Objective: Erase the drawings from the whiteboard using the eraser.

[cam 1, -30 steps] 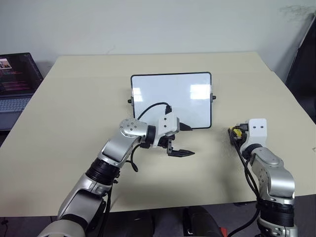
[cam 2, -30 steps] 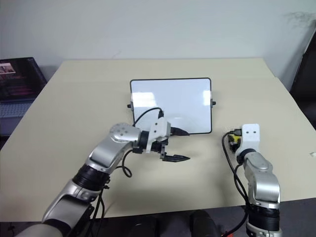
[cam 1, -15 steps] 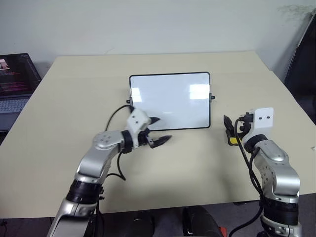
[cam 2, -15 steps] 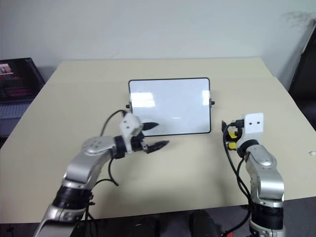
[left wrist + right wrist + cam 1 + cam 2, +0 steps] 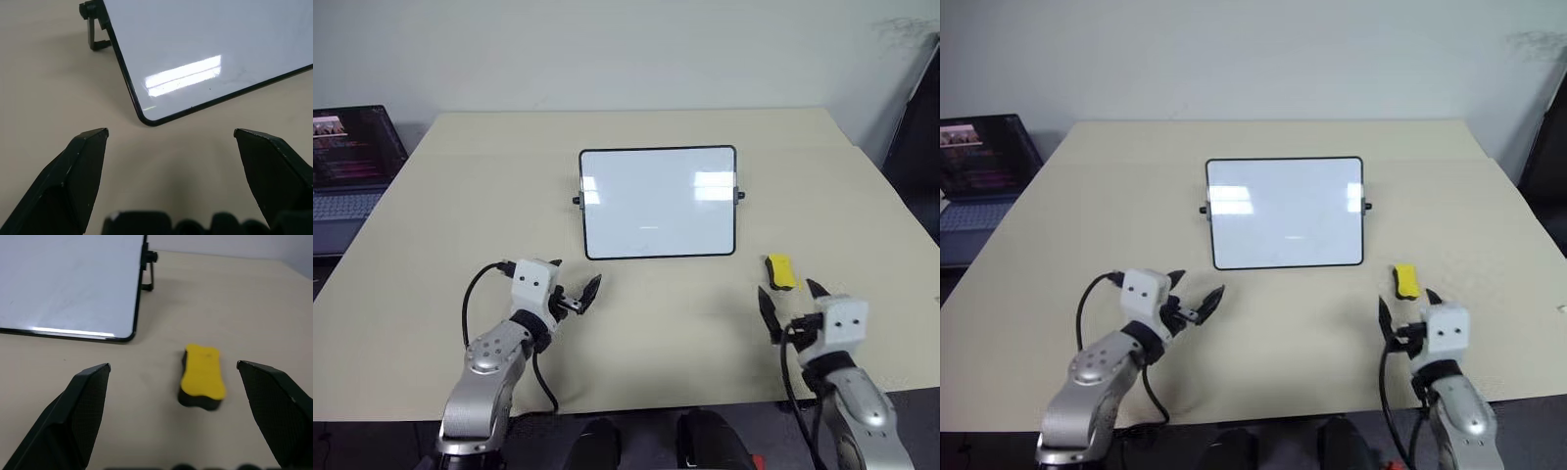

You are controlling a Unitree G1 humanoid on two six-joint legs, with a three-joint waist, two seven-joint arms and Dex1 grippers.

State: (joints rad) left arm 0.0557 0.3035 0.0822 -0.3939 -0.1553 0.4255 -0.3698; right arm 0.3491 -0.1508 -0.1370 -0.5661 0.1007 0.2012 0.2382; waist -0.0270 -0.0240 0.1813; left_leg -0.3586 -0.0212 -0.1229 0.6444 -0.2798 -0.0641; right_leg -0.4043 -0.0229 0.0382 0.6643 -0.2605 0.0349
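The whiteboard (image 5: 658, 202) sits propped at the centre of the table (image 5: 440, 215) in the head views, its face apparently wiped clean, though faint specks in the wrist views may be residue. The eraser (image 5: 780, 271) lies flat at lower right of the board, just ahead of the right gripper (image 5: 792, 301), whose fingers are spread wide and empty. At lower left the left gripper (image 5: 576, 297) is likewise splayed and empty, while a laptop (image 5: 352, 162) shows at the left edge.
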